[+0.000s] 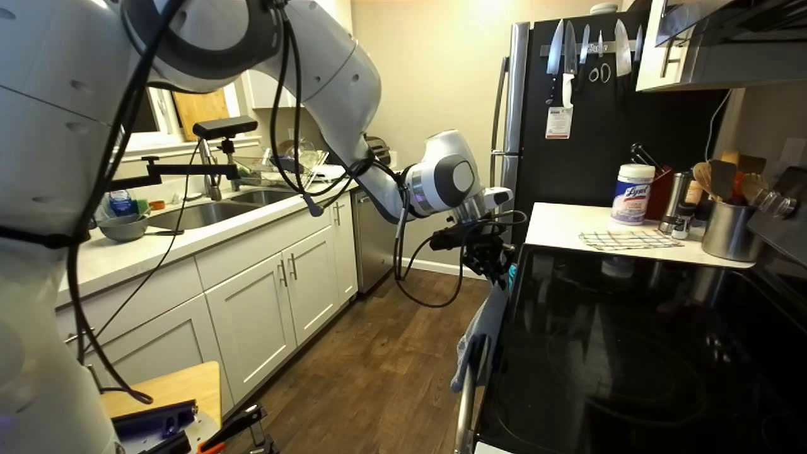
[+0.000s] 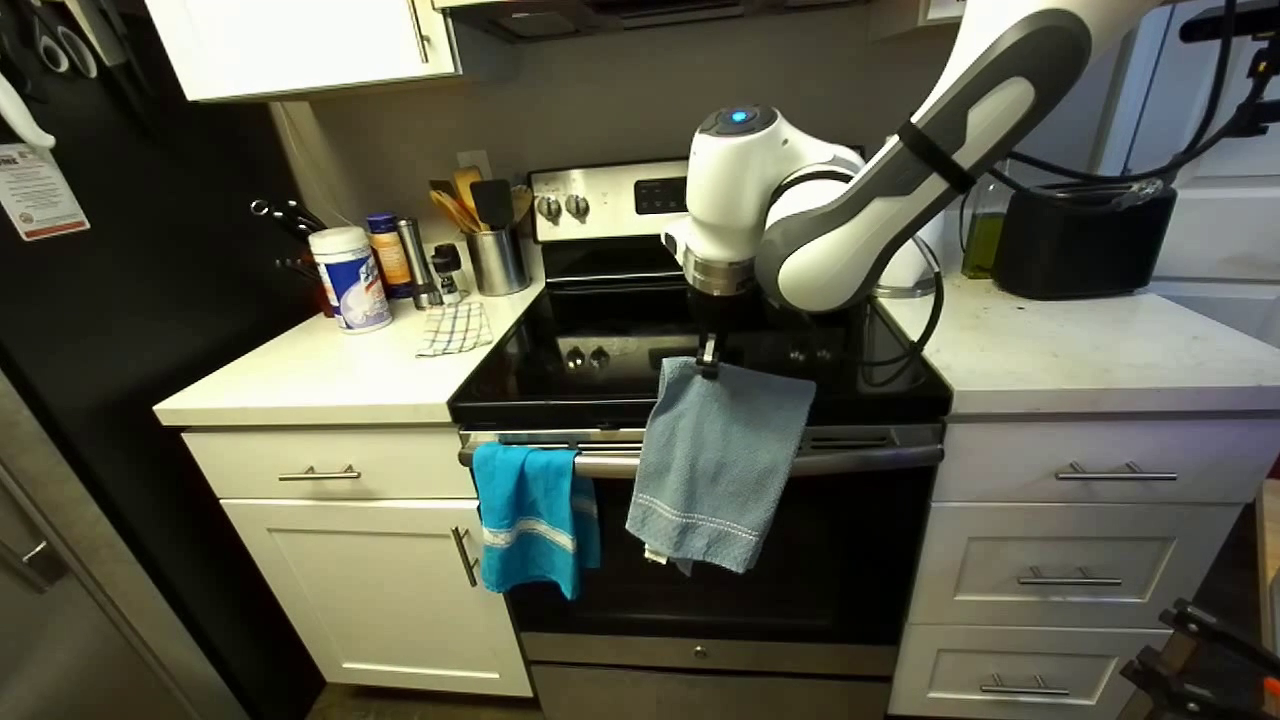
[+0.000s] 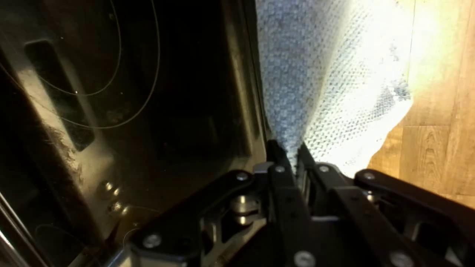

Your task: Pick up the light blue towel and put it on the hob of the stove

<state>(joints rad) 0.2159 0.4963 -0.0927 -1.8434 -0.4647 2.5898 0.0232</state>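
Towel [image 2: 722, 465], hanging downward, long axis near-vertical

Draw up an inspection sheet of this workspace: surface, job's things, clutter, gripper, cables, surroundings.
Surface: the hob is glossy black, with reflections.
Job's things: light blue towel hangs at the front of the stove, not on the hob; whether it touches the oven handle, cannot tell.
Clutter: wipes tub, checked cloth and utensil pot on the counter; bright blue towel over the oven handle.
Gripper: shut on the light blue towel, near its top.
Cables: black cables loop loosely below the arm.
Surroundings: fridge with knives on its dark side; sink.
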